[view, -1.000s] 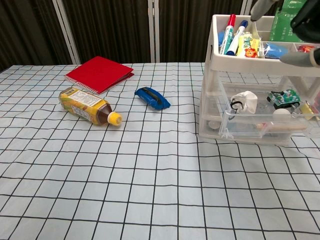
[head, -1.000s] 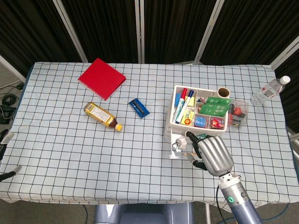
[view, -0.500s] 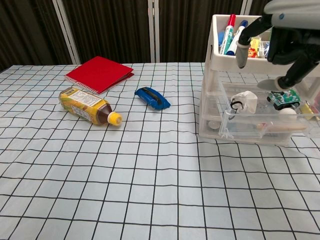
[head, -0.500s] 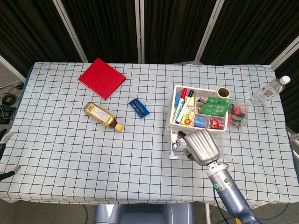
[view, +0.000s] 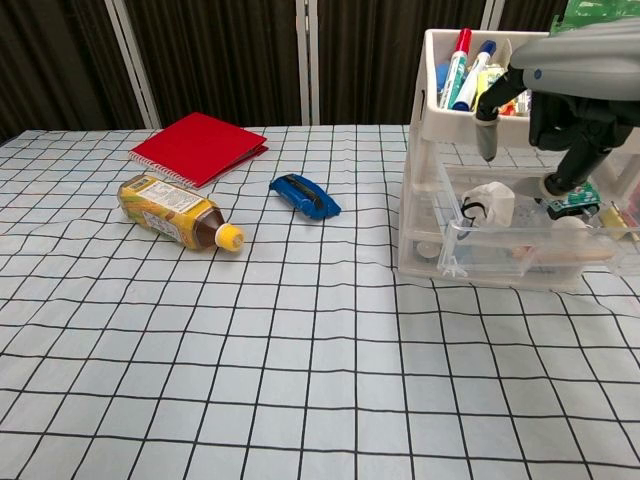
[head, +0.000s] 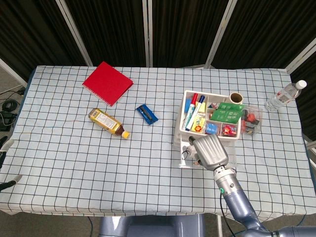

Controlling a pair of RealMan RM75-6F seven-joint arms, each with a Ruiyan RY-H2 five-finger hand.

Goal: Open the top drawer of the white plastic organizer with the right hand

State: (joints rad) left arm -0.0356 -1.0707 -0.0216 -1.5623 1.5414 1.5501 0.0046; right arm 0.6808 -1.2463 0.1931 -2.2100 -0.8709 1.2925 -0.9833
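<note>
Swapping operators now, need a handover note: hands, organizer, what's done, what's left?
Right hand: over the pulled-out drawer at the front of the white plastic organizer, fingers pointing down into it, holding nothing.
Left hand: fingertips in view at the left edge, open and empty.
Organizer sits at table right, with markers in its top tray.
Done: the clear top drawer is already pulled well out, with small items inside.
Left: judge whether it is open far enough, then lift the hand away.

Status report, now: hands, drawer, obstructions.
Right hand open, fingers pointing down over the top drawer, holding nothing. Left hand's fingertips in view at the left edge. Drawer already pulled out, items inside. Nothing in the way.
</note>
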